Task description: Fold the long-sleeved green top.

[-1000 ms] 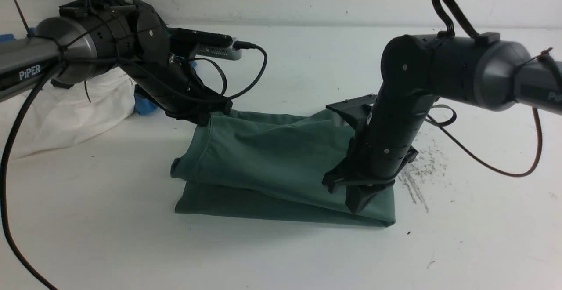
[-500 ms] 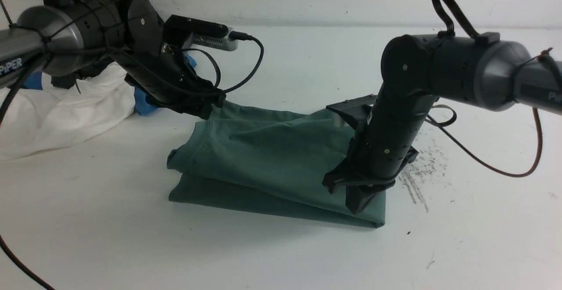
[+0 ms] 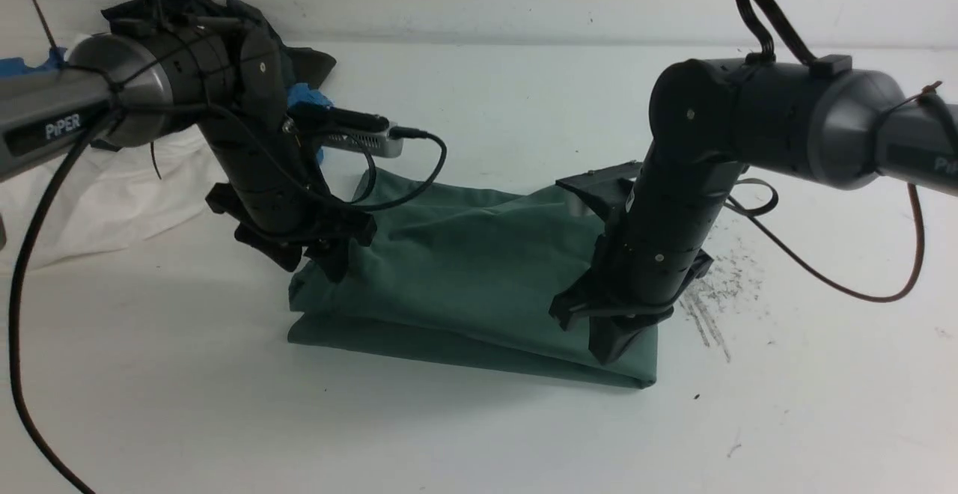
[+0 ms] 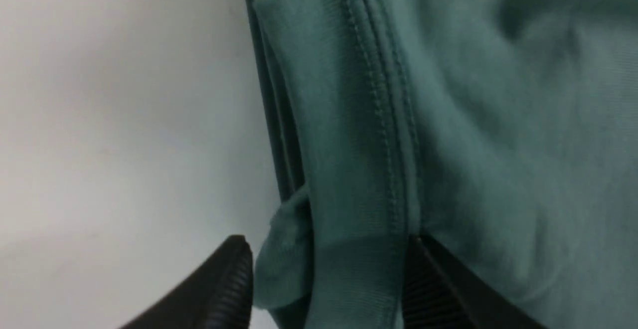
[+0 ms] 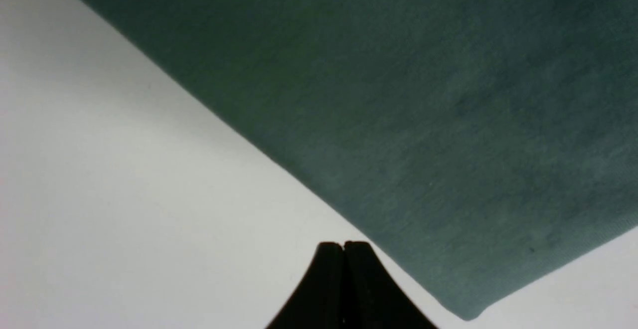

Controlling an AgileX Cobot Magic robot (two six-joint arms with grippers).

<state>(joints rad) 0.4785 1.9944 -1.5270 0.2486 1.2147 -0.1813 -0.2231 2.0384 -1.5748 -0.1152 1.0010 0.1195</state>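
Note:
The green long-sleeved top [image 3: 471, 269] lies folded into a thick rectangle at the middle of the white table. My left gripper [image 3: 313, 263] points down at its left edge, open. In the left wrist view, a stitched seam and folded layers of the top [image 4: 359, 134] lie between the two wide-apart left gripper [image 4: 326, 249] fingers. My right gripper [image 3: 610, 352] points down at the top's near right corner, shut with nothing in it. In the right wrist view the right gripper [image 5: 344, 245] tips show just beside the top's edge [image 5: 398, 119].
A white garment [image 3: 112, 194] is heaped at the far left, with a blue one [image 3: 303, 96] and a dark grey one [image 3: 307, 61] behind my left arm. Black scuff marks [image 3: 715, 292] streak the table right of the top. A camera cable [image 3: 426, 172] loops over the cloth.
My left gripper has opened and let go of the top's far left edge, then swung down and nearer onto the left side. The cloth has settled flatter. The right arm is unmoved.

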